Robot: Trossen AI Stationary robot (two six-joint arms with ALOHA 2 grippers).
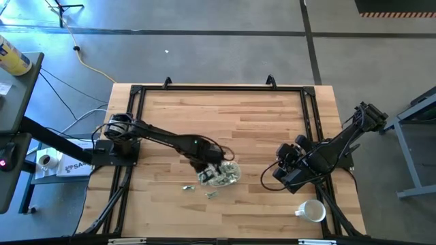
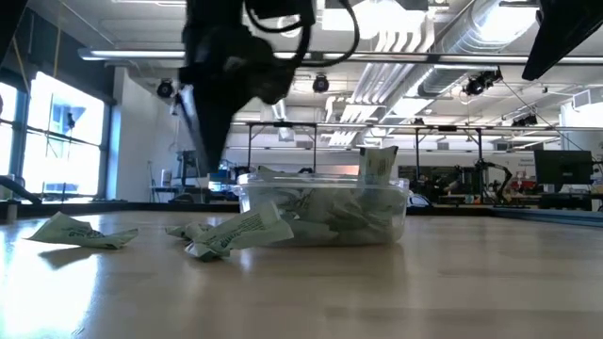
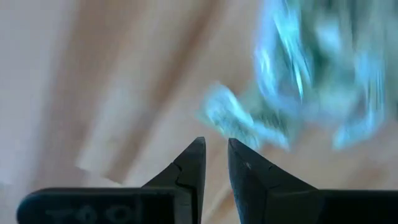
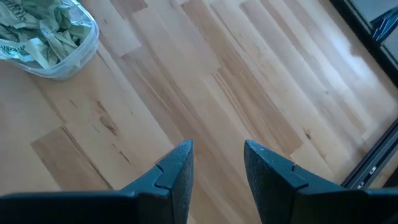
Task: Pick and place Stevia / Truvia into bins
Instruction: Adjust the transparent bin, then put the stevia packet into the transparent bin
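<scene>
At table centre: left gripper hovered near-shut, empty, beside packet-filled container; loose packets lay left of it. Advised: descend squarely, pinch one packet. Right gripper parted, empty, waiting rightward.

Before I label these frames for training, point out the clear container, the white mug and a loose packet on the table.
clear container point(image 2: 377, 224): low view, front wall.
white mug point(image 1: 315, 211): high view, rim.
loose packet point(image 2: 80, 233): low view, middle of the crumpled paper.
</scene>
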